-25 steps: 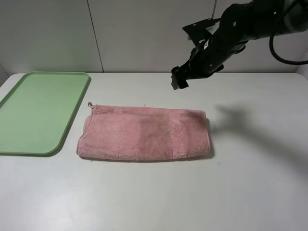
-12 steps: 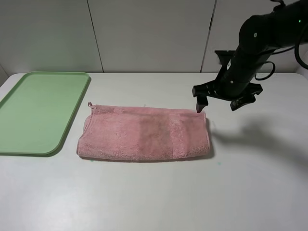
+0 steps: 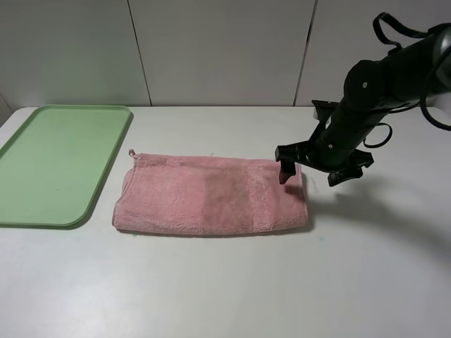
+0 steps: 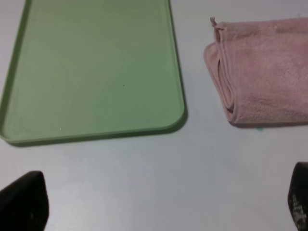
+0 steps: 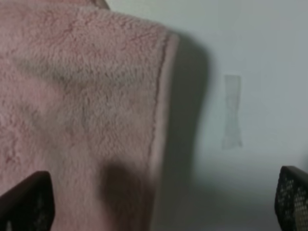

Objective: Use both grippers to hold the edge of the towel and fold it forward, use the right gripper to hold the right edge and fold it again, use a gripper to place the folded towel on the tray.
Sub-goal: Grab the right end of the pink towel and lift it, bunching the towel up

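The pink towel [image 3: 211,195] lies folded into a long strip in the middle of the white table. The light-green tray [image 3: 56,162] lies empty to its left. My right gripper [image 3: 311,174] is open and hangs low over the towel's right edge, one finger [image 3: 285,172] above the cloth, the other beyond it. In the right wrist view the towel's edge [image 5: 159,96] runs between the gripper's [image 5: 159,199] spread fingertips. My left gripper [image 4: 161,199] is open and empty, back from the tray [image 4: 96,72] and the towel's left end [image 4: 269,72]. The left arm is outside the exterior view.
A grey wall stands behind the table. A small strip of clear tape [image 5: 232,110] lies on the table just right of the towel. Bare table lies in front of the towel and to its right.
My right arm has swung down from high behind the towel to just over its right edge, with its open jaws turned across that edge. The towel and tray have not moved.
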`<state>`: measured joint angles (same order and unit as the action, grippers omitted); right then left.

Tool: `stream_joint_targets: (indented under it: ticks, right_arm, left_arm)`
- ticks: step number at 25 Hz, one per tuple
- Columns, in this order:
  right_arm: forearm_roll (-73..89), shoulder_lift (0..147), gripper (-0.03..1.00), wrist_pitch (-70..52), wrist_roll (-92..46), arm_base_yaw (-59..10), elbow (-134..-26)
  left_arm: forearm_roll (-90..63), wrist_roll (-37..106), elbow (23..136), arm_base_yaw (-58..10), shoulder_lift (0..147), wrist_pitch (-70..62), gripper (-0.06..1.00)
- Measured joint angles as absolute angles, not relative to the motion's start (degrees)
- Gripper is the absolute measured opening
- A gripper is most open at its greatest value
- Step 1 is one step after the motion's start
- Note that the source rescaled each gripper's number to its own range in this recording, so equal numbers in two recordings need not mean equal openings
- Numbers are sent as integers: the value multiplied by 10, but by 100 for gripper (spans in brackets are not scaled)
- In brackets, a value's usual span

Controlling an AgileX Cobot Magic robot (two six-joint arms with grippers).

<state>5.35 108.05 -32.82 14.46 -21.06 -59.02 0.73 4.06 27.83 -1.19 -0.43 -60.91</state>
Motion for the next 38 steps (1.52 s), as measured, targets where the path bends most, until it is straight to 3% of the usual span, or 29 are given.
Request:
stream_joint_targets:
  ticks: [22,24,27,33,38]
  right_arm:
    - [74,1155,99,-284,128,-213,-594]
    - [72,1155,90,-280,139,-213,-594]
    - [65,1156,67,-275,172,-213,-594]
    - [81,1162,5,-262,250,-215,-594]
    - [82,1162,4,-261,244,-215,-594]
  left_arm:
    - [7,41,278,-12,-4,-609,100]
    - [7,41,278,-12,-4,-609,100]
    - [7,41,278,-12,-4,-609,100]
    - [7,41,278,-12,-4,-609,100]
    - [7,41,278,-12,-4,-609,100]
